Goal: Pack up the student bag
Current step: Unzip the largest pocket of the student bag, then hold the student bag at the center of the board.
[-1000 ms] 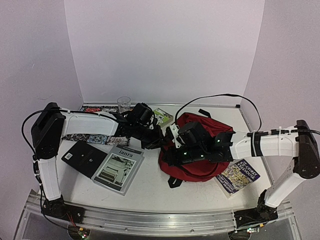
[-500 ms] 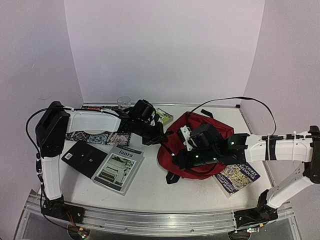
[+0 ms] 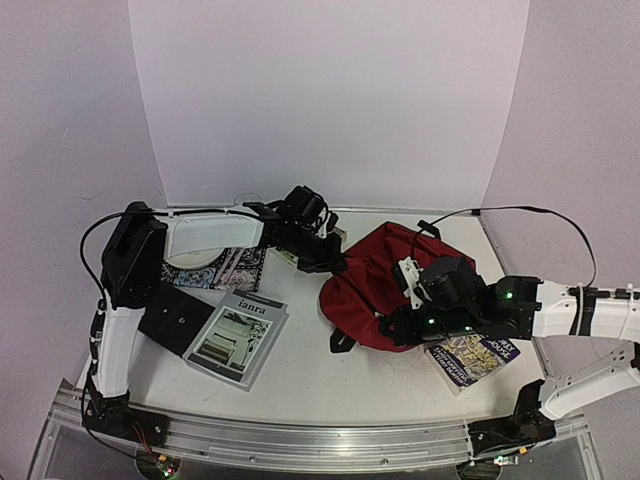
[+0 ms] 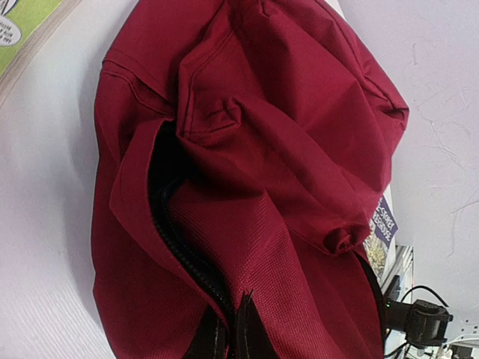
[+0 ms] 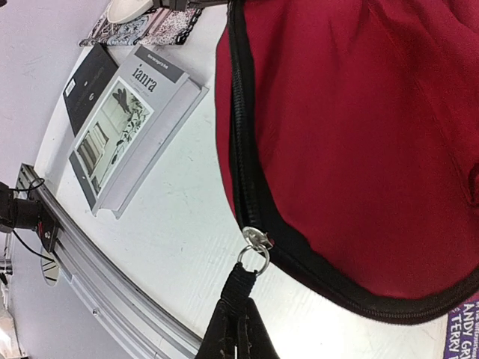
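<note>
**Two arms stretch the bag's zip between them**

Seen from above, the right gripper (image 3: 393, 323) has drawn back toward its own side since the earlier frame. More of the dark-red student bag (image 3: 385, 280) now shows. The left gripper (image 3: 335, 263) has shifted toward the back of the table (image 3: 300, 385) and reaches the bag's left edge. The bag lies right of centre on the table, slumped between the two arms. A grey book (image 3: 238, 338) and a black notebook (image 3: 178, 318) lie to its left. A patterned cloth (image 3: 228, 268) sits under the left arm, and a purple book (image 3: 468, 355) rests just beside the bag's near right corner. None of these is in the bag yet, so the packing itself seems not to have begun.

In the left wrist view, the fingers are closed on the bag's fabric at the black zip (image 4: 183, 254), right where the opening gapes dark. This looks like an anchoring hold, keeping the soft cloth from following the other arm's pull. A green box (image 4: 19, 22) shows at the top left corner, apart from the bag.

In the right wrist view, the fingers are pinched shut on the black tab of the zip pull (image 5: 254, 250), whose metal ring hangs just off the bag's trim. The tab is drawn taut away from the bag, which suggests the arm is dragging the slider along the track. Which way the slider is travelling cannot be told from here. The grey book and black notebook lie beyond, well apart from the bag.
</note>
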`<control>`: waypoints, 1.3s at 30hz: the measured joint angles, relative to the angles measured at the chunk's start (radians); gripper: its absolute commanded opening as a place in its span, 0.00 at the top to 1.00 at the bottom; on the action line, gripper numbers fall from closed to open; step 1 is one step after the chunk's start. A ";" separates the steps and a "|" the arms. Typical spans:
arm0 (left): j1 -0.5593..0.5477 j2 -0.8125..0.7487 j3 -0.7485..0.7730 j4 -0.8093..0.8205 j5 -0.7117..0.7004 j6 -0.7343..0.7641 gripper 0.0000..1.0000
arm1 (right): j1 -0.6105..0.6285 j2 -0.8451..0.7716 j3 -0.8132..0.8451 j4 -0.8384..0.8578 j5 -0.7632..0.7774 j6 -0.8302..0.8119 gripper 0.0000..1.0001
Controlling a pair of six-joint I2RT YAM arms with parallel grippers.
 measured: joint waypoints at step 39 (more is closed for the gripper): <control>-0.074 -0.300 -0.401 0.078 -0.131 -0.303 0.62 | 0.009 0.405 0.305 0.118 -0.076 -0.085 1.00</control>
